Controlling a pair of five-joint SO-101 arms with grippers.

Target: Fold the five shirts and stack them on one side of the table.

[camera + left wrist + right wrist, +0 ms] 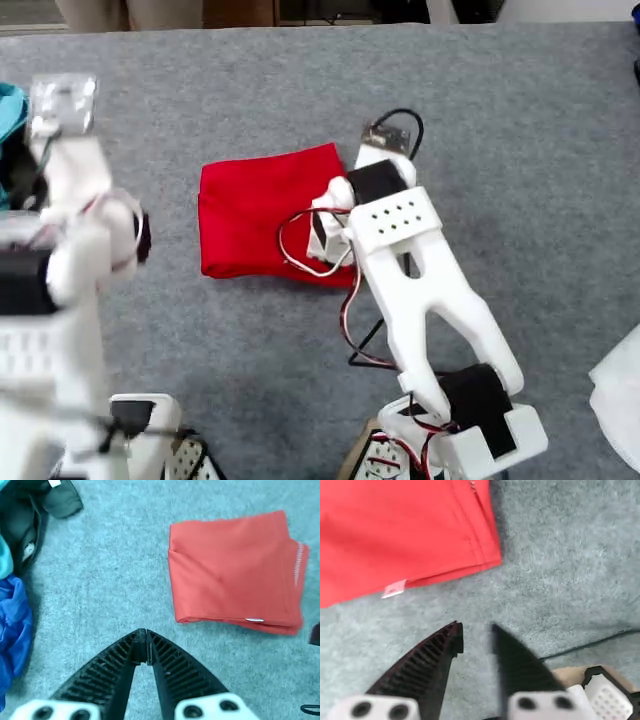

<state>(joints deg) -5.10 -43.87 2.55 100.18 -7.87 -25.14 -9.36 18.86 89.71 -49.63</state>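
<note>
A folded red shirt [262,212] lies flat in the middle of the grey table; its hem and a small white label [395,588] show in the right wrist view. My right gripper [476,636] hovers over bare felt just off the red shirt [395,530], near one corner, open by a narrow gap with nothing in it. My left gripper [142,649] is shut and empty, held over the felt well short of the red shirt [235,570]. Unfolded blue [12,625], teal and black [35,505] shirts are heaped beside it.
A white cloth [620,395] pokes in at the table's right edge, and a bit of teal fabric [10,105] at the left edge. Red and black cables [350,320] hang from the right arm [420,290]. The left arm [75,220] stands tall at the left.
</note>
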